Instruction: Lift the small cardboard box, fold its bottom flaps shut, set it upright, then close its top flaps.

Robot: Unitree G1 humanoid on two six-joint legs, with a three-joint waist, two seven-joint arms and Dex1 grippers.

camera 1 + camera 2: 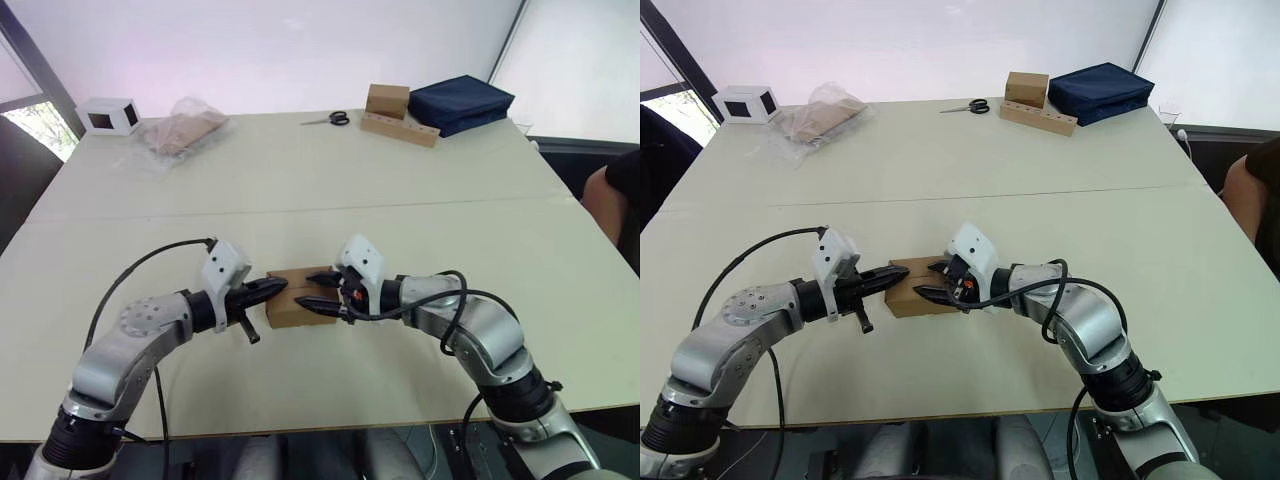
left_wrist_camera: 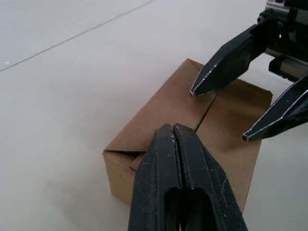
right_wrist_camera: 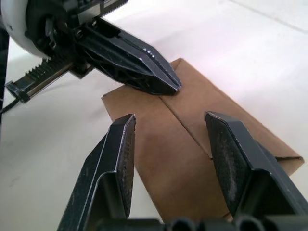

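Observation:
The small cardboard box rests on the pale table near its front edge, between my two arms. Its upper flaps lie flat and meet along a centre seam. My left gripper is shut, and its joined tips rest on the top of the box near the seam. From the other side my right gripper reaches in. It is open, one finger over each half of the top. The left gripper's tip sits just ahead of the right gripper's fingers.
At the table's back stand a white box with a black window, a clear plastic bag, scissors, a brown box on a long cardboard strip and a navy bag. A person sits at the right edge.

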